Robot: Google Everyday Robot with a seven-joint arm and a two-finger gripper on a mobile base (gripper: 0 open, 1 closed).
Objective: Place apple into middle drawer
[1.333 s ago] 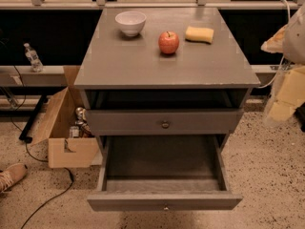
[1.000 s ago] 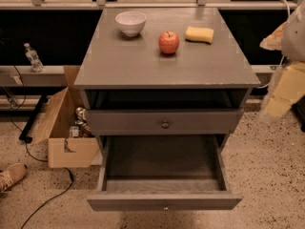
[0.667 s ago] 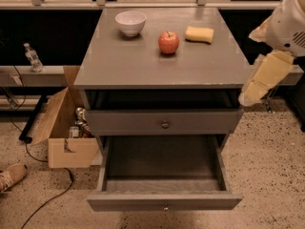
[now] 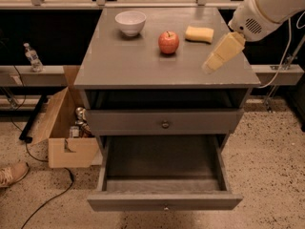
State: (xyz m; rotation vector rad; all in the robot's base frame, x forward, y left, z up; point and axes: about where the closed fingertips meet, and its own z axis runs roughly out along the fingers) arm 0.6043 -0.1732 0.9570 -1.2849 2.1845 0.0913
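One apple [image 4: 168, 42] on cabinet top [image 4: 124, 66], between white bowl [image 4: 130, 22] and yellow sponge [image 4: 199, 34]. Middle drawer [image 4: 164, 202] pulled open. Gripper [image 4: 215, 60] hovers right of apple, holding nothing; how wide it stands, cannot tell. Step: reach. Next: align over apple, grasp.

on the grey wooden cabinet's top [image 4: 138, 68] the round red apple [image 4: 168, 42] sits between the white bowl [image 4: 130, 22], behind-left, and the yellow sponge [image 4: 199, 34], behind-right. my gripper [image 4: 210, 65] hangs over the top's right side, before the sponge. the wide grey middle drawer [image 4: 164, 202] juts open below.
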